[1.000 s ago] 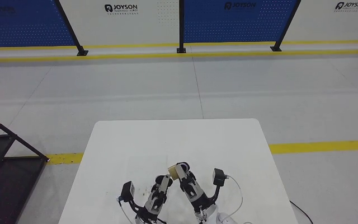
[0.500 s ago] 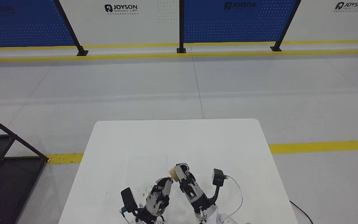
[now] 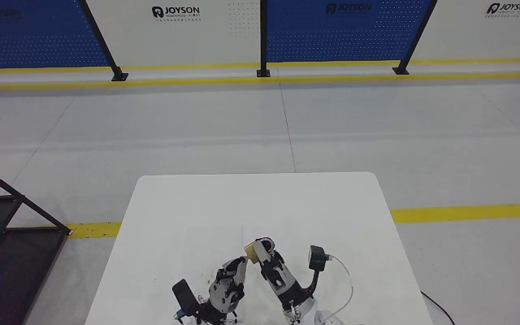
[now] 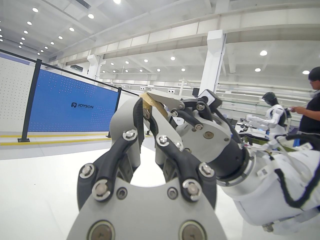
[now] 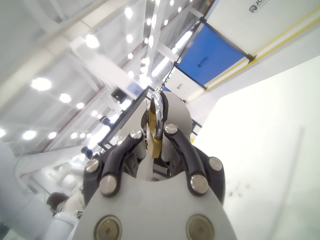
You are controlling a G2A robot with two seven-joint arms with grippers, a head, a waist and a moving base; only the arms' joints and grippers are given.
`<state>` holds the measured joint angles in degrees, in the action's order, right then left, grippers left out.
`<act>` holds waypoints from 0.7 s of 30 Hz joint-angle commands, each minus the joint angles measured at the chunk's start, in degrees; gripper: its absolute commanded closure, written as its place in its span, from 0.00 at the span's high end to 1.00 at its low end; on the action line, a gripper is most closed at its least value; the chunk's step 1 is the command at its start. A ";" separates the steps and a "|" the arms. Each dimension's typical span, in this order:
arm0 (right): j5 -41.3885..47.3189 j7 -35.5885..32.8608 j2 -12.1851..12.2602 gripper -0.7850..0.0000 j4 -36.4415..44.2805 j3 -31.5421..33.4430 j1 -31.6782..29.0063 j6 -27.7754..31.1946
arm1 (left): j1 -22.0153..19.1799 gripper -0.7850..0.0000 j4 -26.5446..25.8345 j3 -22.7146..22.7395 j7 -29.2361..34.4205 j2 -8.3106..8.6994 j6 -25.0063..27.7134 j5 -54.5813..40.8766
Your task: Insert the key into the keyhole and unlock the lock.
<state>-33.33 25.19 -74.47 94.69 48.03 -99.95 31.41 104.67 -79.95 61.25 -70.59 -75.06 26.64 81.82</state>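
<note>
Item 1. Left pincer [image 4: 146,116]: raised over the near end of the surface [image 3: 244,203]. Its pads are pressed almost together on a small metal piece, the key [image 4: 147,112] (mostly hidden between the pads). The key is held up against the lock's brass body; whether it sits in the keyhole cannot be told.

Item 2. Right pincer [image 5: 158,102]: just beside the left one, also above the surface, pinching the lock [image 5: 153,144] by its brass body. The silver shackle [image 5: 158,117] rises between its fingers.

Item 3. Surface: white, with a few dark specks [image 5: 237,191] at the near end.

Item 4. Black rack [image 3: 24,219]: on the floor off the surface's left side.

Item 5. Floor [image 3: 325,122]: grey, with a yellow line [image 3: 455,214] running out from either side of the surface.

Item 6. Barrier panels [image 3: 341,28]: farthest off, blue and white on black posts.
</note>
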 commanded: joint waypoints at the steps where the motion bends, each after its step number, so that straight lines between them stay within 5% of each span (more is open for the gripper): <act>1: -0.32 0.16 0.02 0.00 -0.01 -0.02 0.01 0.06 | 0.17 0.18 -0.18 -0.24 0.91 0.10 2.32 -1.81; 3: -0.49 0.35 0.05 0.00 -0.02 0.01 -0.03 0.21 | 0.47 0.45 -0.44 -0.32 2.45 0.26 5.08 -3.90; 5: -0.83 0.60 0.10 0.00 0.09 0.10 -0.14 0.35 | 0.90 0.61 -0.94 -0.22 3.99 0.53 8.60 -5.97; 10: -1.91 0.91 0.31 0.00 0.56 0.60 -0.75 1.00 | 2.87 0.78 -3.50 1.50 12.00 1.76 19.05 -13.77; 13: -3.21 0.28 0.59 0.00 1.03 1.35 -1.01 2.49 | 4.24 0.68 -5.04 3.52 20.49 2.91 27.54 -22.02; 15: -4.40 -0.54 0.86 0.00 1.19 2.07 -1.26 3.08 | 5.02 0.43 -5.18 3.72 26.28 3.70 31.36 -28.80; 21: -3.88 -2.52 1.33 0.00 2.66 3.52 -2.11 3.53 | 3.90 0.38 -8.54 0.42 46.14 7.22 31.36 -51.03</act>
<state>-37.28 23.01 -73.19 97.17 51.44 -101.97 35.00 108.85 -87.99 61.88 -29.12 -68.53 58.00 35.93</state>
